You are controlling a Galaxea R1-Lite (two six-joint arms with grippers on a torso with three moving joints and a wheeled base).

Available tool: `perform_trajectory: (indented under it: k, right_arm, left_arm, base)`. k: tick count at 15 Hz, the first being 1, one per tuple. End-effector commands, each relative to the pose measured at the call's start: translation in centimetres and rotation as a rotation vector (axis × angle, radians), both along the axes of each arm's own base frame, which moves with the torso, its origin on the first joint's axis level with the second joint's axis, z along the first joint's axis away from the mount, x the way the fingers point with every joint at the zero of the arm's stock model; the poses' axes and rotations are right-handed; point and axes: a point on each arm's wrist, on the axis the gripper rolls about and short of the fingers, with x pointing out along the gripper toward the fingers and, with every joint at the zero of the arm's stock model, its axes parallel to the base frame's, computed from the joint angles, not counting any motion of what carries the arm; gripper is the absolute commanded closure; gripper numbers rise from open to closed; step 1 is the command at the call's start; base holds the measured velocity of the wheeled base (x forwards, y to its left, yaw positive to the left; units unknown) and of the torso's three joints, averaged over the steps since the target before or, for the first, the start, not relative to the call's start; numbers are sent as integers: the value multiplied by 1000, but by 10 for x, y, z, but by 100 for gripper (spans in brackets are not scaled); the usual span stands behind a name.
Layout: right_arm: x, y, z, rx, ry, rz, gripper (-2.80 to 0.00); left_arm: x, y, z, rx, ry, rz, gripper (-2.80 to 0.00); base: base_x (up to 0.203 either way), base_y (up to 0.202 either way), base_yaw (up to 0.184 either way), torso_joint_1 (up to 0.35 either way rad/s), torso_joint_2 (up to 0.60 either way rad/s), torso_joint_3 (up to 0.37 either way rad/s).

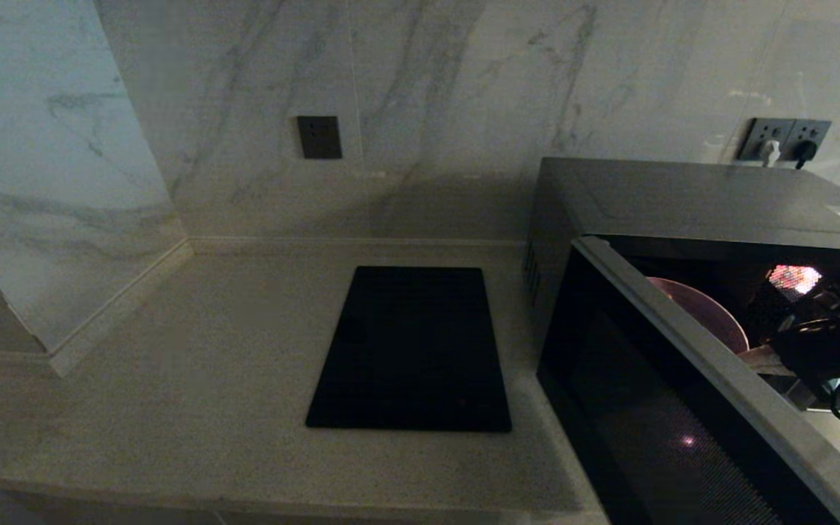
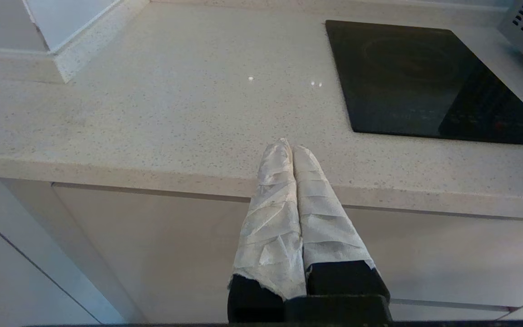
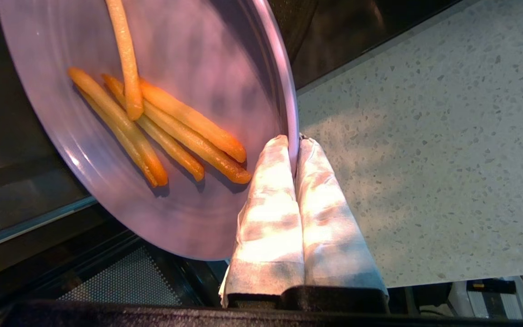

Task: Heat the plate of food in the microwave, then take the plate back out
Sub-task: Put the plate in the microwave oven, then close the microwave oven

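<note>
The dark grey microwave (image 1: 682, 197) stands at the right of the counter, its black glass door (image 1: 653, 408) swung open toward me. The pale lilac plate (image 3: 175, 200) carries several orange-tan food sticks (image 3: 184, 136) and hangs tilted at the oven's mouth. My right gripper (image 3: 294, 143) is shut on the plate's rim, one wrapped finger on each side. In the head view the plate (image 1: 704, 313) shows just behind the door's top edge, with the right arm (image 1: 828, 343) beside it. My left gripper (image 2: 291, 147) is shut on nothing, parked off the counter's front edge.
A flat black rectangular slab (image 1: 413, 350) lies in the middle of the speckled counter (image 1: 208, 379). Marble walls close in the back and the left. A wall socket with plugs (image 1: 784, 142) sits above the microwave. Bare counter (image 3: 425, 159) lies beside the oven's opening.
</note>
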Motion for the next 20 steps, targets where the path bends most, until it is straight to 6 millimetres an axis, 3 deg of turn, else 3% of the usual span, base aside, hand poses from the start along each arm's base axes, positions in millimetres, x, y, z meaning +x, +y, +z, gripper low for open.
perform_trajectory:
  k: [1,10,11,20]
  right_arm:
    - [8,-3,-7,6,11,-3,0]
    - [14,-6,-16,11,34,-6,0]
    - [14,-6,-16,10,35,-6,-280]
    - [10,-5,-8,0,14,-11,-280]
  left_arm:
    - [0,0,0,-1,0,1,0]
    - [0,0,0,-1,1,1,0]
    - [0,0,0,-1,-1,1,0]
    - [0,0,0,-1,0,1,0]
  base:
    - [0,0,0,0,0,0]
    - [0,0,0,0,0,0]
    - [0,0,0,0,0,0]
    - [0,0,0,0,0,0]
